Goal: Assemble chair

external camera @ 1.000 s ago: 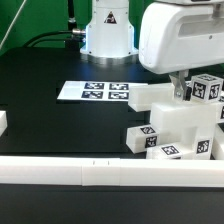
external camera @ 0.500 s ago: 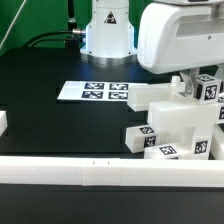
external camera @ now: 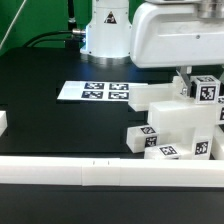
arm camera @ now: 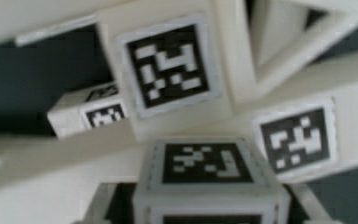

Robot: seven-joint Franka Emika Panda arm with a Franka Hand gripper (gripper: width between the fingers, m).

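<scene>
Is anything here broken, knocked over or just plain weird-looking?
Nothing looks damaged or spilled. The white chair pieces sit in a jumbled cluster at the exterior view's right, their tags facing different angles, under the gripper. One white block lies alone at the far left edge.

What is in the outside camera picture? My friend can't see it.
A white robot arm holds its fingers down among chunky white chair pieces with black-and-white tags, at the exterior view's right of a black table. A flat marker board lies toward the exterior view's left, and a long white rail runs along the front.
</scene>
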